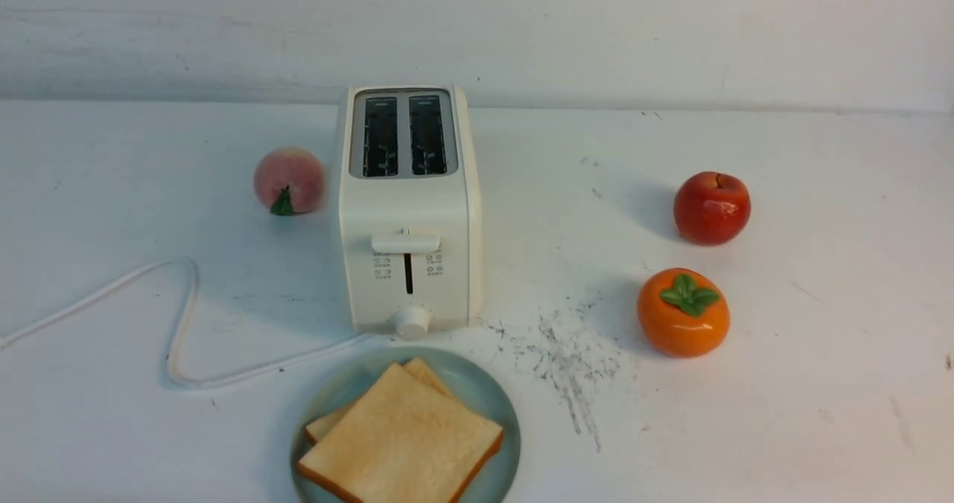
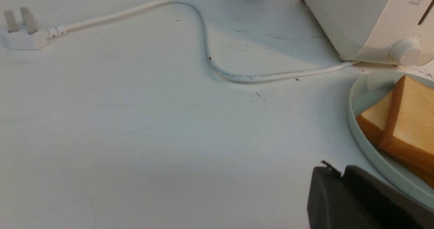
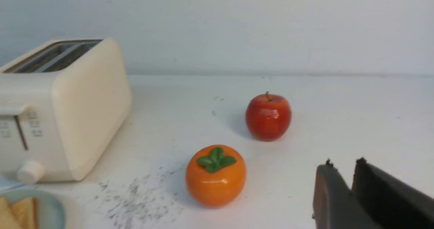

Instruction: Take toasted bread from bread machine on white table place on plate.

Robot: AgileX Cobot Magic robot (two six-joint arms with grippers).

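White table (image 1: 782, 413) looks done to me: both toast (image 1: 406, 443) slices stacked on plate (image 1: 492, 402) fronting the empty toaster (image 1: 406, 212). Left gripper (image 2: 340, 174) and right gripper (image 3: 342, 174) sit nearly closed, holding nothing, the right one still moving.

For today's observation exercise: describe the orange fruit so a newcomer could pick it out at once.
Start at the cream toaster standing mid-table. To its right sit two round fruits; the persimmon is the nearer one, beside the patch of dark scuff marks. Unlike the red apple behind it, it is orange, squat and topped with green leaves.
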